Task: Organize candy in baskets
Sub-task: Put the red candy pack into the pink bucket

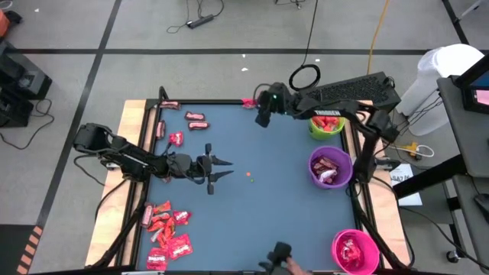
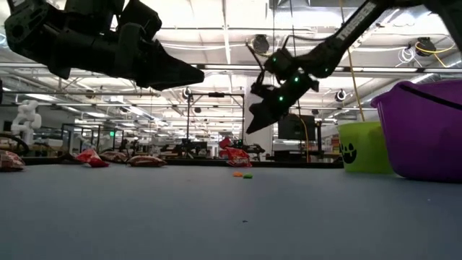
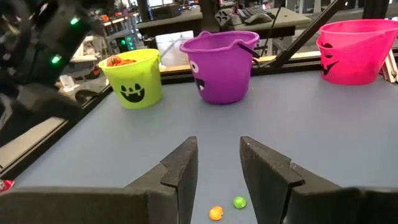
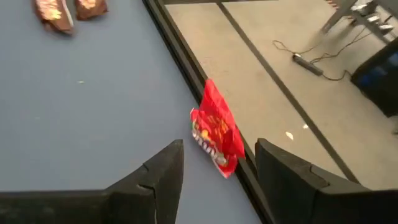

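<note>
Red and maroon candy lies in a pile (image 1: 164, 229) near the table's near-left corner, with several more pieces (image 1: 197, 118) toward the far left. One red piece (image 4: 217, 134) rests on the far edge rail (image 1: 248, 103). My right gripper (image 4: 219, 152) hovers just short of it, open, with a finger on either side and not touching; the high view shows it here (image 1: 263, 116). My left gripper (image 1: 221, 168) is open above the table's middle, pointing right toward the baskets. The green basket (image 1: 327, 124) holds red candy, the purple basket (image 1: 330, 166) holds maroon pieces, and the pink basket (image 1: 354, 250) holds pinkish-red ones.
Tiny loose dots, orange and green (image 3: 227, 207), lie on the table just ahead of my left gripper (image 3: 217, 149), seen from above here (image 1: 250, 177). The three baskets stand in a row along the right edge. A dark object (image 1: 279, 256) sits at the near edge.
</note>
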Tool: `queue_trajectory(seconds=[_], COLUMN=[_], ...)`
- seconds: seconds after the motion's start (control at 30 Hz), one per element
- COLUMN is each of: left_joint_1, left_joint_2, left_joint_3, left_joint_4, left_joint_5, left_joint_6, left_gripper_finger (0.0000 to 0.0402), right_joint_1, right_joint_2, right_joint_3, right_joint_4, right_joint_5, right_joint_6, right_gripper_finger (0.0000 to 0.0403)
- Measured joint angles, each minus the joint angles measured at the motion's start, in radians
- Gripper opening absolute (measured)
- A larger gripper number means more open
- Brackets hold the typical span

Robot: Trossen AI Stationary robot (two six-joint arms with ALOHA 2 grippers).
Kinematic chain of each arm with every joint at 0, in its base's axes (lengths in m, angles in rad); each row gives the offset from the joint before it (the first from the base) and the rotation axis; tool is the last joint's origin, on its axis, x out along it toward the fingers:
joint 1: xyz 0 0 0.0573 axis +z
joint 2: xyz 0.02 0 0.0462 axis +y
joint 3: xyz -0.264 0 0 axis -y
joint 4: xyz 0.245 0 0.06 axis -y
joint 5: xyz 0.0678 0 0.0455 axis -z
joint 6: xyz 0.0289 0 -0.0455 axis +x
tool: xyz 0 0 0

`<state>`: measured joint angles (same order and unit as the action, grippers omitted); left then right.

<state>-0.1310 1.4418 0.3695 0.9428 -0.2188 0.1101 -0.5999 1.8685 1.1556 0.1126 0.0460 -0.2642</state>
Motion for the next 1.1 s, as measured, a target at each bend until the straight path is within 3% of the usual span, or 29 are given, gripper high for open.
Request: queue_trajectory(seconds=[0.27, 0.5, 0.77, 0.9, 1.1], left_joint_1=[0.002, 0.002, 0.003, 0.005, 0.005], left_joint_2=[0.0, 0.0, 0.0, 0.0, 0.0], left_joint_3=[0.0, 0.0, 0.0, 0.0, 0.0], left_joint_4=[-0.001, -0.012, -0.012, -0.014, 0.006], left_joint_5=[-0.022, -0.024, -0.023, -0.023, -0.024], left_joint_6=[0.0, 0.0, 0.0, 0.0, 0.008], left_gripper_finger=[0.0128, 0.0128, 0.0128, 0.0128, 0.0128], right_joint_1=[-0.063, -0.072, -0.075, -0.075, -0.073], right_joint_2=[0.225, 0.399, 0.431, 0.433, 0.433], right_joint_3=[0.289, 0.588, 0.654, 0.654, 0.654], right_joint_4=[-0.189, -0.524, -0.56, -0.574, -0.576], right_joint_5=[-0.024, -0.049, -0.106, -0.106, -0.105], right_joint_6=[0.014, 0.005, -0.082, -0.08, -0.089], right_gripper_finger=[0.019, 0.0214, 0.0209, 0.0158, 0.0024])
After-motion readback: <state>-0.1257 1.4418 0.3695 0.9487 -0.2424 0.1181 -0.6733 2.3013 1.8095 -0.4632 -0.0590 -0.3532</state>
